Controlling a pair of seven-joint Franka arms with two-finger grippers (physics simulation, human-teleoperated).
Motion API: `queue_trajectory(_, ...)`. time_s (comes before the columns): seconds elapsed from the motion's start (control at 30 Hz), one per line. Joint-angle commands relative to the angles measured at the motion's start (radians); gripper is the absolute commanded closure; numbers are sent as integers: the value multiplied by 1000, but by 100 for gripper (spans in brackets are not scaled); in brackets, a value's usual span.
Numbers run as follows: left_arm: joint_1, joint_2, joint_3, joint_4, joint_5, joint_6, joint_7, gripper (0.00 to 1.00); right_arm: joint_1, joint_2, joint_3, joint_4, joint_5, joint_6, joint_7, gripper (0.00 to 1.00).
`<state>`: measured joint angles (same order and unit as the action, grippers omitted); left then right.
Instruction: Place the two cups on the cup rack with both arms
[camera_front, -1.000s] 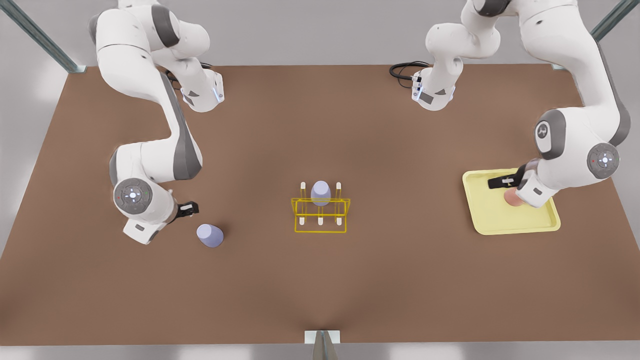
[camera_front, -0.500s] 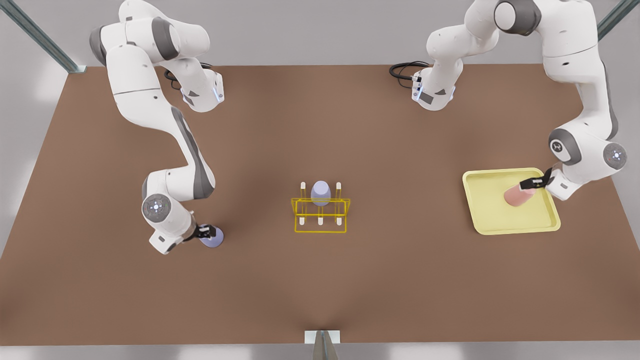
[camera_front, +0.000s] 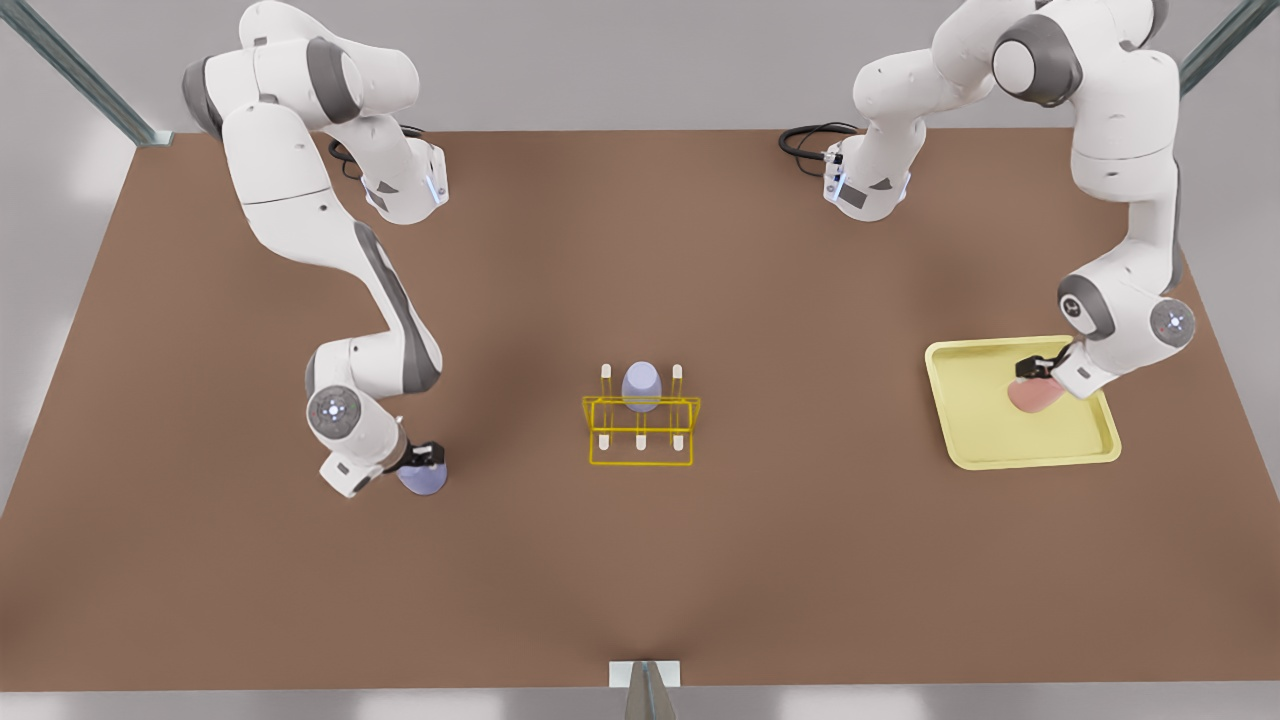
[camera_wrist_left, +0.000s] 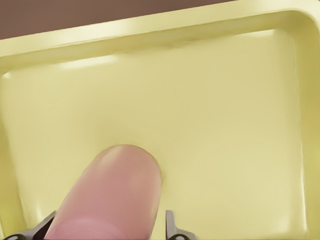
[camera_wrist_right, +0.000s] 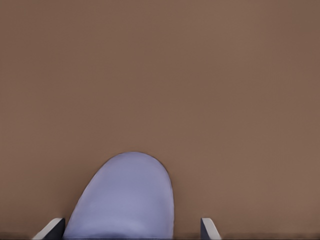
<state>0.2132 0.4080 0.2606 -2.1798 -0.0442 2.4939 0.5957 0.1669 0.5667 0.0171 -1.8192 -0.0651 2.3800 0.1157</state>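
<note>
Nearest the front camera, the right gripper (camera_front: 424, 462) is straddling the lavender cup (camera_front: 423, 477) on the table (camera_front: 640, 560), its fingertips (camera_wrist_right: 51, 229) showing at either side of the cup with gaps, so not yet pinching. Farther back, the cup rack (camera_front: 641, 428) is already holding another lavender cup (camera_front: 641, 386). Farthest, the left gripper (camera_front: 1034, 371) is bracketing the pink cup (camera_front: 1032, 396) standing on the yellow tray (camera_front: 975, 440), fingers (camera_wrist_left: 170, 225) spread; both lifts and placements seem still to come.
</note>
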Motion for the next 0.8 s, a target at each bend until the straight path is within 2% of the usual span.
queue_trajectory(0.0,0,8,0,2,-3,39,139,0,0,-2,1,-11,2,48,-5,0)
queue_trajectory(0.03,0,8,0,0,-3,39,139,0,0,-1,6,-11,2,48,-4,0)
queue_trajectory(0.1,-2,8,0,0,-3,39,130,14,0,7,14,-12,2,62,-4,0)
queue_trajectory(0.43,0,-18,0,8,-3,13,115,14,-4,36,15,-8,1,64,-4,0)
queue_trajectory(0.63,-64,-81,-6,43,-3,-141,-25,14,-7,39,18,-6,1,64,-5,0)
queue_trajectory(0.67,-83,-83,-9,97,-2,-231,-71,14,-7,42,18,-5,1,64,-5,1)
queue_trajectory(0.77,-140,-81,-31,172,-3,-339,-218,14,-7,44,20,-3,-1,64,-5,8)
